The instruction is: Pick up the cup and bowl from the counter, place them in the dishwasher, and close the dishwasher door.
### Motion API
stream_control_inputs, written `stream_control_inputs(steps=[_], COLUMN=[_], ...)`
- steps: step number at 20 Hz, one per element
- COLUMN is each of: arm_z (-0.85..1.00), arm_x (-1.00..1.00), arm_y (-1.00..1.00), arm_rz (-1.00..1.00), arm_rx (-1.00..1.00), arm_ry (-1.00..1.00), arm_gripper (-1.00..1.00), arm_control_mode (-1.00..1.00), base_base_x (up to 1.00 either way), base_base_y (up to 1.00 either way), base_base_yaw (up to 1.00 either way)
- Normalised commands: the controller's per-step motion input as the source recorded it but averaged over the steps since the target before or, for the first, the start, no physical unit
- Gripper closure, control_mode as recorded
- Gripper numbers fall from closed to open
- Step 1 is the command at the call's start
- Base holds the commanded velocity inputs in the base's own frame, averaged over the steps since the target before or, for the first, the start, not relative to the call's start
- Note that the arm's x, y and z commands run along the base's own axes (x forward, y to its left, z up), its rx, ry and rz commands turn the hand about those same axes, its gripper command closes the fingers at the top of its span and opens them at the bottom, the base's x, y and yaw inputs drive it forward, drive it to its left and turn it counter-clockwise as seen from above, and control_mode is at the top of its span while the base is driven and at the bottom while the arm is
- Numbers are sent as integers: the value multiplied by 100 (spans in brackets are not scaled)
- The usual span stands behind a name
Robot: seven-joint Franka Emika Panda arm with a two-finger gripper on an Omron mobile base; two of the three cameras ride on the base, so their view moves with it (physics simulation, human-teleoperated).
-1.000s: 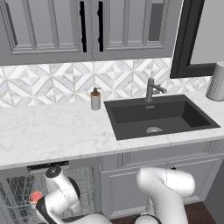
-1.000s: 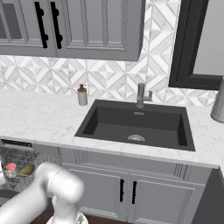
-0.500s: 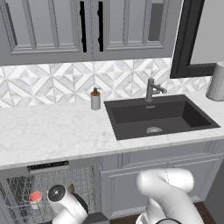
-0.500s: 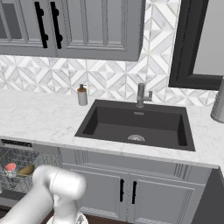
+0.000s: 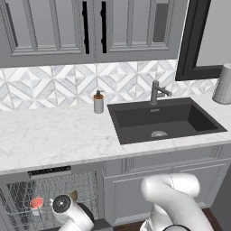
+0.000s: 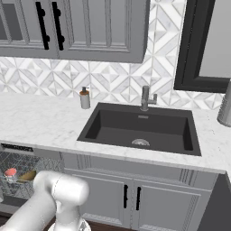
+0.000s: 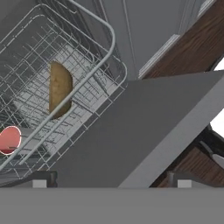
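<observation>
Now cup [image 7: 8, 140] and bowl [image 7: 59, 89] sit in the dishwasher [image 7: 83, 78].

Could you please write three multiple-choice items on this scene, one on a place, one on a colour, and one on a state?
1. Where is the bowl?
A. on the counter
B. in the dishwasher rack
C. in the sink

2. What colour shows inside the cup?
A. red-pink
B. blue
C. green

3. How does the dishwasher door stand?
A. shut
B. folded down open
C. taken off

Answers:
1 B: the hand view shows the bowl among the grey wires of the rack, and the counter carries only a soap dispenser and a grey canister.
2 A: a red-pink round shows in the rack in the hand view and both base views.
3 B: the grey panel lies flat in front of the rack, and the open fingers hang over it, holding nothing.
</observation>
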Motion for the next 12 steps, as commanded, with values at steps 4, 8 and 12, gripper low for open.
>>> stream_control_inputs(steps=[4, 8, 12], arm_z=[0, 5, 41], arm_x=[0, -41, -5], arm_y=[0, 0, 0], arm_rz=[0, 0, 3], arm_rx=[0, 1, 4], arm_ry=[-1, -20, -23], arm_gripper=[-100, -100, -100], arm_control_mode=[-100, -100, -100], base_base_x=[0, 0, 0], base_base_y=[0, 0, 0], base_base_yaw=[0, 0, 0])
